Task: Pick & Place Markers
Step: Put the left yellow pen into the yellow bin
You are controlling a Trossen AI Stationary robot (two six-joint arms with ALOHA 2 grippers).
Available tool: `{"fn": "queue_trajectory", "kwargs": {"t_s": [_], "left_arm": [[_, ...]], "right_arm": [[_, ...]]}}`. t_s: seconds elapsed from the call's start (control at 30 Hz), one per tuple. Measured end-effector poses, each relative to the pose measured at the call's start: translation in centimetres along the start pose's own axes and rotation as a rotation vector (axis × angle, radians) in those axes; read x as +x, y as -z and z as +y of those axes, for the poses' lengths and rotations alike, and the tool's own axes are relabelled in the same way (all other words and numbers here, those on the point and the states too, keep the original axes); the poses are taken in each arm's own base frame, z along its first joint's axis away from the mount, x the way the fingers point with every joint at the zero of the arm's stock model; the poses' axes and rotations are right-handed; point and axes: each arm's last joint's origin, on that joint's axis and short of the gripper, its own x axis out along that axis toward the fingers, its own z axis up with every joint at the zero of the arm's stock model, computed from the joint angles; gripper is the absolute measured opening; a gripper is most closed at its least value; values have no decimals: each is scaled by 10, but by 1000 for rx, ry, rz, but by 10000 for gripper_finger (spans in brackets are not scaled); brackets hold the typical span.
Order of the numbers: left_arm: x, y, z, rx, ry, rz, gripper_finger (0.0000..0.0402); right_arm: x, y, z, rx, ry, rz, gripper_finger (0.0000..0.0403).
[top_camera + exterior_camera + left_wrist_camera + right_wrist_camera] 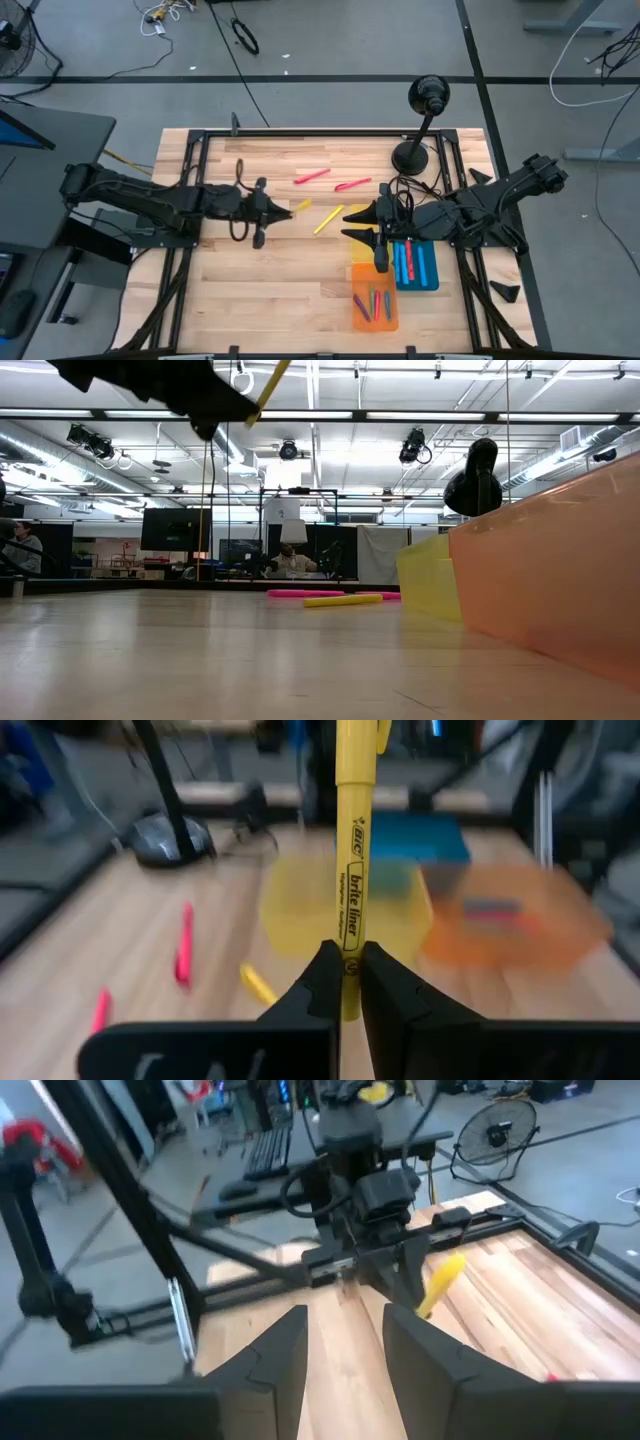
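Note:
My left gripper (278, 208) hovers over the table's left middle, shut on a yellow marker (301, 205) that also shows in my left wrist view (350, 840). My right gripper (356, 226) hangs open above the table's right middle, facing the left one, with nothing between its fingers (345, 1345). A second yellow marker (328, 220) lies flat on the wood between the two grippers. Two pink markers (312, 176) (352, 185) lie farther back. Other markers lie in the orange tray (375, 305) and the blue tray (417, 265). My left gripper pinches the yellow marker near its rear end (348, 970) between its two fingertips (322, 982). The fingers come nearly level from the table's left and lie across the marker, which stands steeply up from them, leaning toward the right. It is lifted clear of the table, its free end (272, 378) tilted upward.
A yellow tray (360, 268) sits partly under my right arm, beside the blue tray, with the orange tray nearer the front edge. A black stand with a round base (410, 156) is at the back right. Bare wood lies at the front left.

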Motion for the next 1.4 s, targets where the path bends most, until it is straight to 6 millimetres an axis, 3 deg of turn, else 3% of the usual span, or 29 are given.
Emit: {"fn": "queue_trajectory", "kwargs": {"t_s": [0.3, 0.53, 0.97, 1.4], "left_arm": [[-13, -37, -5, -96, 7, -365, 20], [-22, -62, -18, -119, 10, -451, 20], [-23, -80, -24, -207, -10, -420, 20], [16, -101, -43, -157, 6, -380, 20]], "right_arm": [[6, -11, -11, 54, 74, -91, 136], [17, -17, -24, 81, 124, -124, 170], [36, -23, -22, -46, 55, -204, 194], [43, -21, -26, -60, 72, -191, 194]]}}
